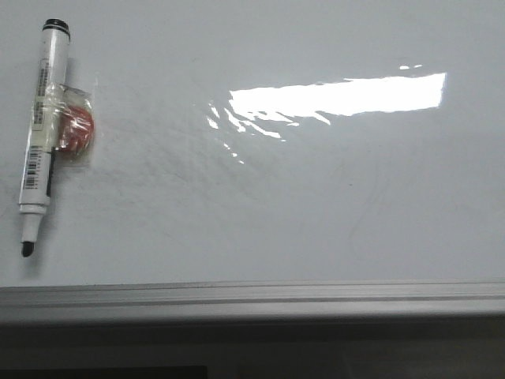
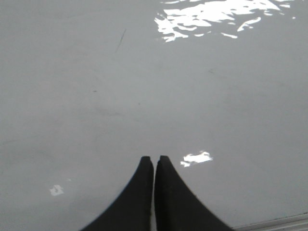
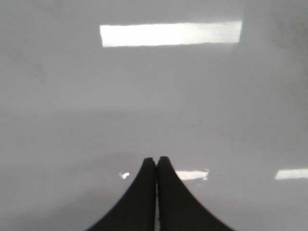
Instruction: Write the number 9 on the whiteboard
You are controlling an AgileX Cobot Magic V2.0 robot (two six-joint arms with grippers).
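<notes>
The whiteboard (image 1: 316,205) fills the front view, glossy white with faint grey smudges and a bright glare patch. No number 9 shows on it. A white marker (image 1: 43,130) with a black cap end and bare black tip lies at the far left, a red lump (image 1: 76,129) taped to its side. Neither gripper appears in the front view. My left gripper (image 2: 154,159) is shut and holds nothing, hanging over bare board (image 2: 96,96). Over another bare stretch of board (image 3: 192,96), my right gripper (image 3: 157,160) is likewise shut on nothing.
The board's grey metal frame edge (image 1: 252,298) runs along the near side, and a corner of it shows in the left wrist view (image 2: 279,224). A short dark streak (image 2: 120,41) marks the board.
</notes>
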